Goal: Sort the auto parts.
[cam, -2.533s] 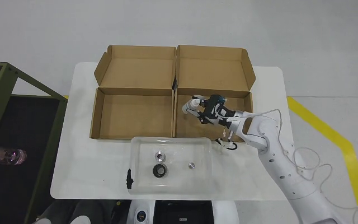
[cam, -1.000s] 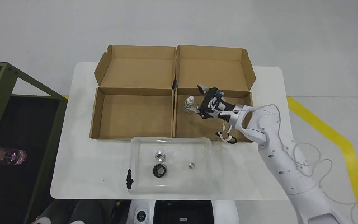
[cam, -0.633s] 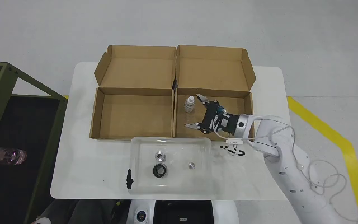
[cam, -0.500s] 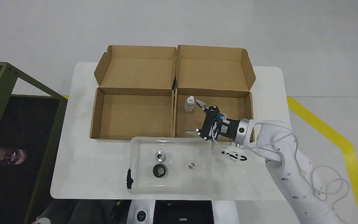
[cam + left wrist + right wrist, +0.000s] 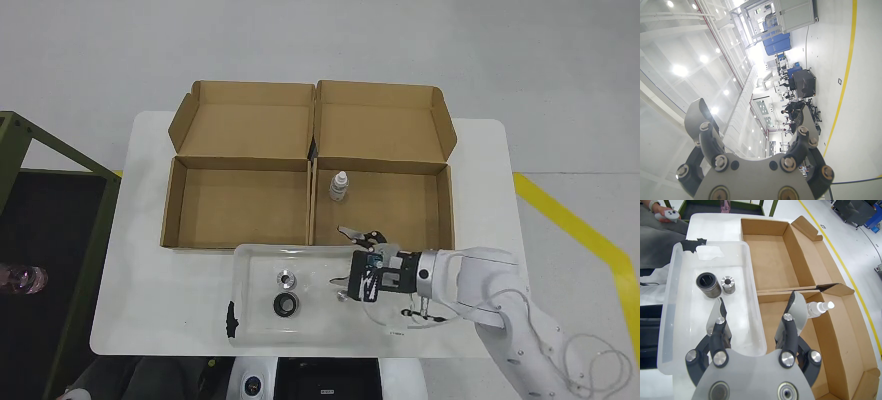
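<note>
**Top view.** Noted right claw (image 5: 340, 261) at the right end of the clear bin (image 5: 240, 262), fingers spread wide, nothing gripped. Logged one fingertip past the bin's far rim, over the right box (image 5: 420, 215). Logged the other fingertip inside the bin, just beside the small silver part (image 5: 343, 295). Found silver collet (image 5: 287, 279) and black bearing (image 5: 287, 304) close together in the bin's left half, well apart from the claw. Recorded spray bottle (image 5: 341, 184) in the far left corner of the right box, apart from the claw; could not tell whether standing or lying. Saw left box (image 5: 240, 205) touching the right box, with both boxes and the bin on the white surface (image 5: 150, 260).

**Left wrist view.** Noted left claw (image 5: 750, 108) pointed up toward a hall ceiling, fingers released and apart, nothing held between them.

**Right wrist view.** Confirmed right claw (image 5: 757, 296) released, straddling the bin's long wall (image 5: 753, 275): one finger over the bin floor, the other over the right box (image 5: 838, 344). Logged black bearing (image 5: 708, 285) and silver collet (image 5: 728, 284) standing on end, just beside each other, ahead of the in-bin fingertip and not touched by it. Saw spray bottle (image 5: 818, 308) just beyond the outer finger, partly hidden by it. Noted left box (image 5: 776, 262) farther ahead.
</note>
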You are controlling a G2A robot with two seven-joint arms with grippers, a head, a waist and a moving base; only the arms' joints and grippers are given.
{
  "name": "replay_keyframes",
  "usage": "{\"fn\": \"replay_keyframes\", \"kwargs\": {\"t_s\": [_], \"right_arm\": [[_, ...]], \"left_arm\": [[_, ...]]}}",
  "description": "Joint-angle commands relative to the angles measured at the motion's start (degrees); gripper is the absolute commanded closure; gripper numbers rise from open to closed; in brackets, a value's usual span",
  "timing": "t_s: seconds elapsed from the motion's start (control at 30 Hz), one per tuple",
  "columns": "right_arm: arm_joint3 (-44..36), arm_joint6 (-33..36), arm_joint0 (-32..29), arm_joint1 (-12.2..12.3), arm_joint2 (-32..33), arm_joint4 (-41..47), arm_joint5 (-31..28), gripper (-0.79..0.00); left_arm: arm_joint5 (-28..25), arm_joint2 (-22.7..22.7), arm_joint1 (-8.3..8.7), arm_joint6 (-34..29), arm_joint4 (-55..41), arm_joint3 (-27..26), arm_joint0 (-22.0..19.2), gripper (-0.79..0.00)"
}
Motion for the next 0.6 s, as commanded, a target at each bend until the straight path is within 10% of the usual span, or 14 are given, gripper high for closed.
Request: {"fn": "replay_keyframes", "kwargs": {"t_s": [0.0,0.57], "right_arm": [[-0.76,1.32,-0.90,0.19,-0.13,-0.04,-0.14,-0.653],[-2.53,11.18,-2.73,0.86,-7.18,-4.46,-1.84,-0.548]], "left_arm": [[0.00,0.00,0.00,0.00,0.00,0.00,0.00,-0.785],[0.00,0.00,0.00,0.00,0.00,0.00,0.00,-0.785]]}}
